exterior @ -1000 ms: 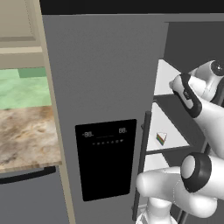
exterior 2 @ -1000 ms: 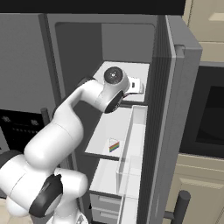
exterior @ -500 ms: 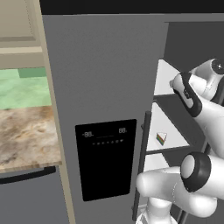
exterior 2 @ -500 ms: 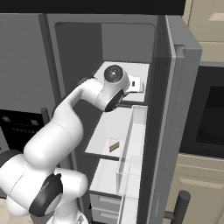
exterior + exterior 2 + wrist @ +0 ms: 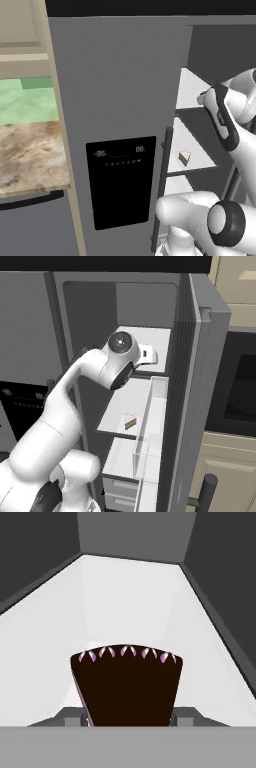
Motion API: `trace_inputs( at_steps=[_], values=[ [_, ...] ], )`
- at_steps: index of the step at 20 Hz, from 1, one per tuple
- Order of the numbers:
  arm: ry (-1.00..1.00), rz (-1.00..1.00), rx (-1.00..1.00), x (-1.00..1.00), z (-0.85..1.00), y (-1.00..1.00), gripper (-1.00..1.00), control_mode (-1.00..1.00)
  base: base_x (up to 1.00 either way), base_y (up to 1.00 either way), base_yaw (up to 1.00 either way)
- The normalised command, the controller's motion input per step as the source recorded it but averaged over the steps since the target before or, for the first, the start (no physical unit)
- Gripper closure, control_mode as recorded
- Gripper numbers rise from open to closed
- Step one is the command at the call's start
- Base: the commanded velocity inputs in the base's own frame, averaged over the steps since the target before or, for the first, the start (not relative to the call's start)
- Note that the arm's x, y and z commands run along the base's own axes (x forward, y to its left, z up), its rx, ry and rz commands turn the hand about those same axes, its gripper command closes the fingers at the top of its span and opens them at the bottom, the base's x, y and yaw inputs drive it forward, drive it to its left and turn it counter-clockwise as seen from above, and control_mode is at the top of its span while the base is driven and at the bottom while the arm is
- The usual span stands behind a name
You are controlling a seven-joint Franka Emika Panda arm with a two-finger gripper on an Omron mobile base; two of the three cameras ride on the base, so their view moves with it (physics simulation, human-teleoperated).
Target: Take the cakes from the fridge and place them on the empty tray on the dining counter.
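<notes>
The fridge has its right door swung open. My gripper reaches onto the upper white shelf. In the hand view the gripper is shut on a cake, a dark wedge with pale dollops along its far edge, and a finger presses each side. A second cake, a small slice with coloured layers, lies on the shelf below. The empty tray and the dining counter are out of view.
The open door's white bins hang close to the right of the shelves. A black dispenser panel and a dark bar handle are on the shut left door. A marble counter lies to the fridge's left.
The jaws have closed onto the dark cake on the upper shelf. The arm has clearly moved.
</notes>
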Motion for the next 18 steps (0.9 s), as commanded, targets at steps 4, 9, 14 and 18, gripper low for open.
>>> trace_inputs(
  at_steps=[4, 9, 14, 18],
  values=[
    [-0.08, 0.16, -0.13, -1.00, 0.66, 0.44, 1.00, -1.00, 0.00, 0.00, 0.00],
    [-0.33, 0.07, -0.15, -1.00, 0.98, 0.32, 1.00, -1.00, 0.00, 0.00, 0.00],
    [-0.42, 0.00, -0.09, -1.00, 0.80, 0.17, 1.00, -1.00, 0.00, 0.00, 0.00],
    [-0.26, 0.00, -0.02, -1.00, 0.10, 0.21, 1.00, -1.00, 0.00, 0.00, 0.00]
  ],
)
